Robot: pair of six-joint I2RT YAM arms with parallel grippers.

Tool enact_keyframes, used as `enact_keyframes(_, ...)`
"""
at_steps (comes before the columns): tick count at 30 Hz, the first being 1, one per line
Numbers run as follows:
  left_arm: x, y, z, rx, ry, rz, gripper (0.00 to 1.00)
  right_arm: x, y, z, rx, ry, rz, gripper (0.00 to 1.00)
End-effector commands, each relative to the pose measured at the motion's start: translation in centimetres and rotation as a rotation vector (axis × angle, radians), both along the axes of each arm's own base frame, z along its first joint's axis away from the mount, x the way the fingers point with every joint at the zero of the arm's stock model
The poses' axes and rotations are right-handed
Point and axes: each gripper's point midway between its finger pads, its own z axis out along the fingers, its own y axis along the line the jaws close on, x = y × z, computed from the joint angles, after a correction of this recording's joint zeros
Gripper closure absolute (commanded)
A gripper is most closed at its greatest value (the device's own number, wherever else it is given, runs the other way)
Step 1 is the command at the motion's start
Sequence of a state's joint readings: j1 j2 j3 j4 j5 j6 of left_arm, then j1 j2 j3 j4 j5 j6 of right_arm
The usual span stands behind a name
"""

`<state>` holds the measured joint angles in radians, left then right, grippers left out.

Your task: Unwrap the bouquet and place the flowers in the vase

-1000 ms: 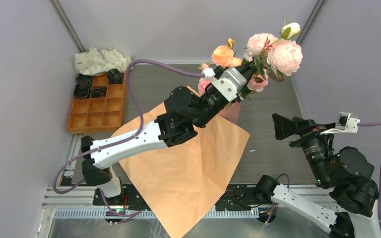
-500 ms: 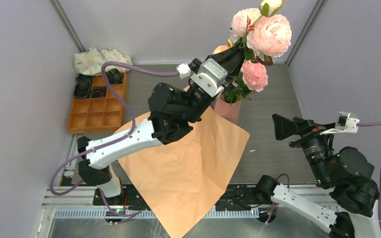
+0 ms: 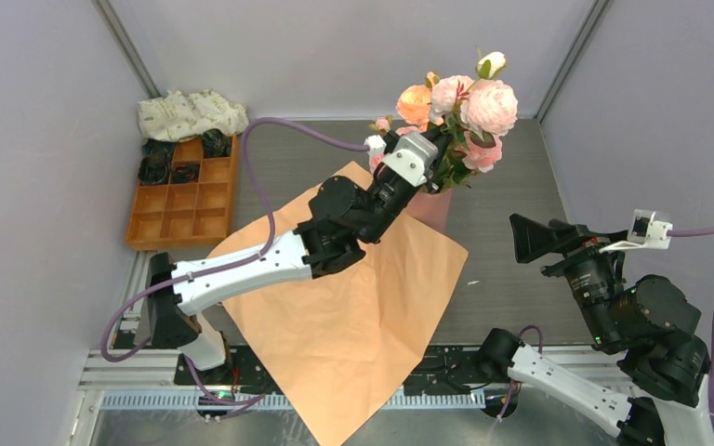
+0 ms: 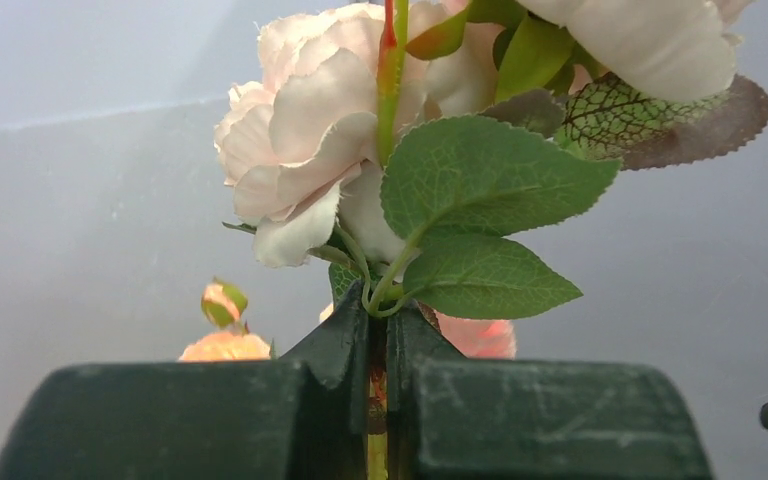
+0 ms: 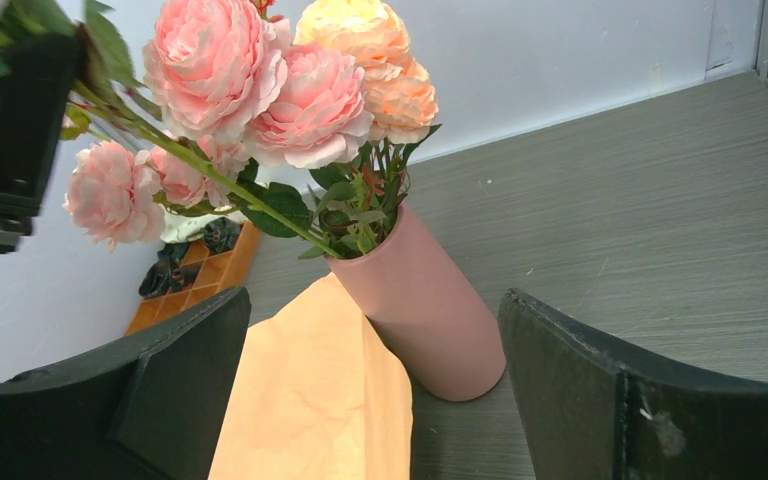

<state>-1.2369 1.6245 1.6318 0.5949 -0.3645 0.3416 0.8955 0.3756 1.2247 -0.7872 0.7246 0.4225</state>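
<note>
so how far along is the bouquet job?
Done: wrapping is off, orange paper lies flat on the table; flowers stand in the vase. In hand: left gripper shut on one stem above the vase. Left: release it and back off. Right gripper open, idle.

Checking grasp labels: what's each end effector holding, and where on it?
Left end effector: shut on the flowers, pinching a stem just under its leaves. Right end effector: open, empty.

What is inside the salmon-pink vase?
Green stems and leaves of the flowers fill the mouth of the vase, with the blooms standing above its rim. How deep the stems reach cannot be seen: the opaque wall and the foliage cover the inside.
</note>
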Motion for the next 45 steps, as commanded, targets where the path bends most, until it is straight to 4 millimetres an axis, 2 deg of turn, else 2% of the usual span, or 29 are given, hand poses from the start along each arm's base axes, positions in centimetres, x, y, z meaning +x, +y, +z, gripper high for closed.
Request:
enact_keyframes(1,0.6,3.9,2.7,-0.188,0.057,0.013,1.00,0.3,0.2,0.7,0.027,-0.011,-0.008,0.00)
enact_keyframes(7,3.0,3.8,-0.4,-0.178,0.130,0.038,1.00,0.3,0.3,0.7,0.027,-0.010,-0.005,0.01)
enact_keyframes(12,4.1,2.5,-3.6,-0.142,0.178,0.059,1.00,0.4,0.4,0.6,0.029,-0.007,-0.003,0.01)
enact_keyframes(24,5.5,-0.5,-10.2,-0.084,0.307,0.050,0.98,0.6,0.7,0.1,0.027,0.000,-0.003,0.00)
enact_keyframes(30,5.9,-0.6,-12.0,-0.064,0.345,0.075,0.96,0.6,0.7,-0.1,0.025,0.002,-0.002,0.01)
enact_keyframes(38,5.9,-0.1,-14.0,-0.045,0.410,0.086,0.85,0.7,0.9,-0.3,0.025,0.004,-0.002,0.01)
enact_keyframes(45,5.6,0.2,-15.1,-0.025,0.448,0.086,0.66,0.7,1.1,-0.2,0.026,0.004,0.004,0.00)
